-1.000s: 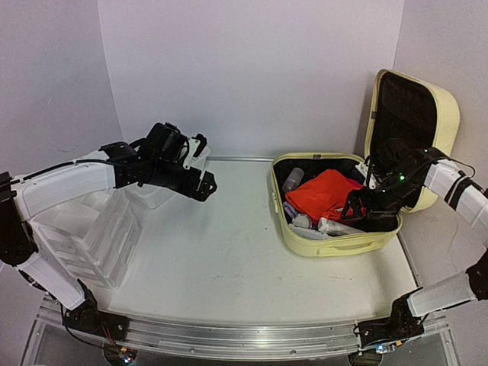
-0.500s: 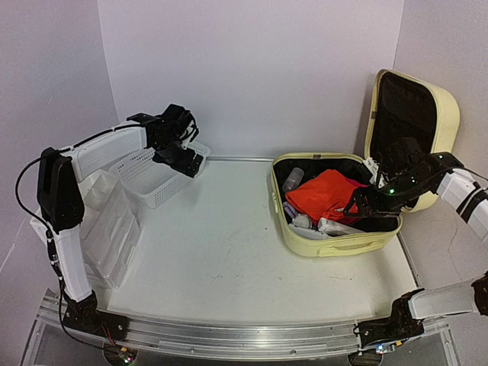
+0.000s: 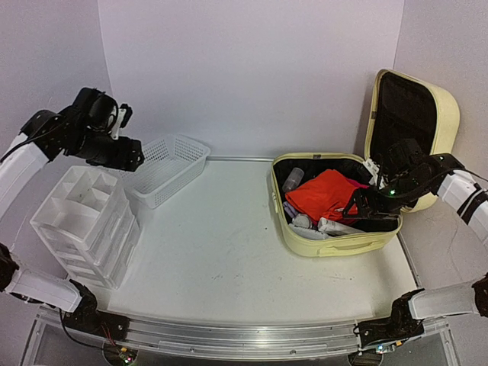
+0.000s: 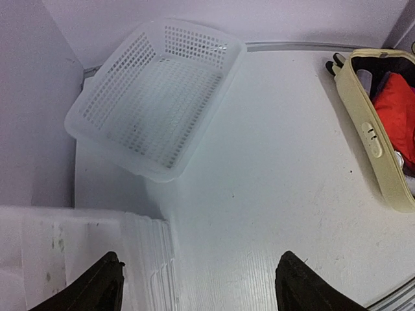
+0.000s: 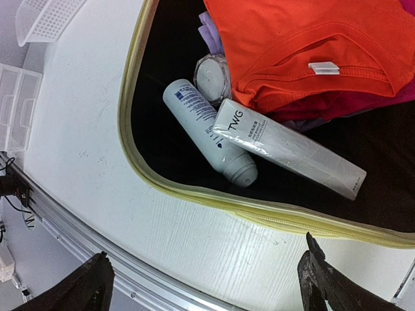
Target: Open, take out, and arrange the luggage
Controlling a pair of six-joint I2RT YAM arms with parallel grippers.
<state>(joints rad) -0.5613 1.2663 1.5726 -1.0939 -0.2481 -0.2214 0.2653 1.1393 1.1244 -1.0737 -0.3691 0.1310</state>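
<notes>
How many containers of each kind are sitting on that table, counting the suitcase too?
Pale yellow suitcase, lid open: 1
White mesh basket: 1
White drawer organizer: 1
Total: 3

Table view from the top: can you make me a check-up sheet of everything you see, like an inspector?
Surface: white table, bare in the middle, a few tiny marks.
Job's things: yellow suitcase open, lid standing up; inside are an orange shirt, a white bottle, a tube and a small round jar.
Clutter: white mesh basket, empty, back left; white drawer organizer beside it.
Grippers: left gripper open, empty, raised above the drawer organizer; right gripper open, empty, above the suitcase.
Cables: thin black wires by the left arm's base.
Surroundings: plain pale walls; metal rail along the near edge.
</notes>
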